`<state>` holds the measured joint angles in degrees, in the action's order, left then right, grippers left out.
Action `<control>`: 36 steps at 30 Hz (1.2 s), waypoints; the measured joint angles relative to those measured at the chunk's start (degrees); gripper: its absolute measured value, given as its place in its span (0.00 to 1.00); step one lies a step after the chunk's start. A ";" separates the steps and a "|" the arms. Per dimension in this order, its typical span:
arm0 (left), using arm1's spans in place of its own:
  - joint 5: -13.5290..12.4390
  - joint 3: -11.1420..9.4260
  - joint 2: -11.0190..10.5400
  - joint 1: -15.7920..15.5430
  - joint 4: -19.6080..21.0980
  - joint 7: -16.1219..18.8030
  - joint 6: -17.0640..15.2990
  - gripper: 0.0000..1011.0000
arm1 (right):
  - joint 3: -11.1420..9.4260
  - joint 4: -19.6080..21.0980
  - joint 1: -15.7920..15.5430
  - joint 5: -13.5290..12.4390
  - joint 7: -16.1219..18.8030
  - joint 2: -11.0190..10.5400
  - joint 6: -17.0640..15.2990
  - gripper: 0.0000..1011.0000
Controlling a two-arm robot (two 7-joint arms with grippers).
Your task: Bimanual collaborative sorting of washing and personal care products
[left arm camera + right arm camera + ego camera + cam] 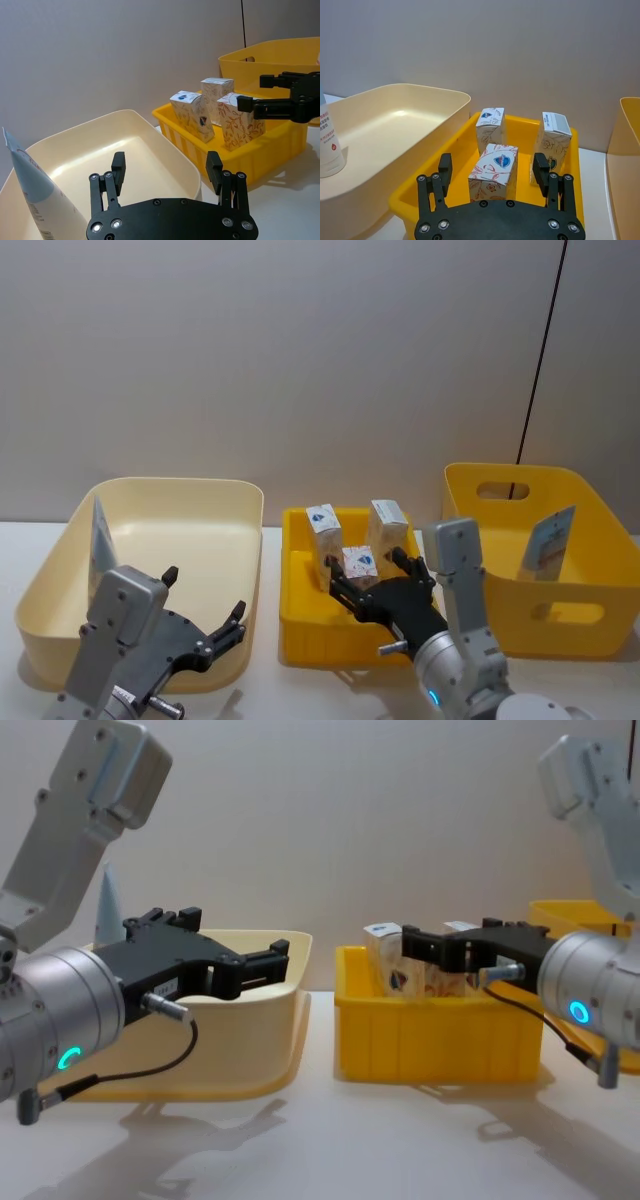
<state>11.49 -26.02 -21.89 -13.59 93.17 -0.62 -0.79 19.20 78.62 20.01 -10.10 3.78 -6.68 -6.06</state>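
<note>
Three small white cartons stand in the small yellow bin (320, 625): a front carton (358, 562), a back-left carton (323, 530) and a back-right carton (387, 525). My right gripper (368, 565) is open, level with the front carton (495, 170), one finger on each side of it, with gaps showing. A pale-blue tube (100, 540) leans in the cream bin (200, 485) at its left end. Another tube (548, 543) stands in the large yellow bin (560, 615). My left gripper (205, 595) hangs open and empty over the cream bin's near right corner.
The three bins stand in a row on the white table before a plain grey wall. Bare table (320, 1140) lies in front of the bins. A narrow gap separates the cream bin from the small yellow bin (440, 1040).
</note>
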 joint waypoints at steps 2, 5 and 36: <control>0.00 0.00 0.00 0.00 0.01 0.00 0.00 0.99 | 0.14 -0.89 0.60 0.34 -0.17 0.46 -0.10 0.99; 0.00 0.00 0.00 0.00 0.01 0.00 0.00 0.99 | 0.24 -2.05 1.23 0.69 -0.40 0.99 -0.32 0.99; 0.00 0.00 0.00 0.00 0.00 0.00 0.00 0.99 | -0.48 -9.84 4.55 2.41 -3.01 5.09 -1.59 0.81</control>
<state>11.48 -26.02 -21.89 -13.59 93.17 -0.62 -0.79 18.72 68.77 24.57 -7.69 0.76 -1.60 -7.65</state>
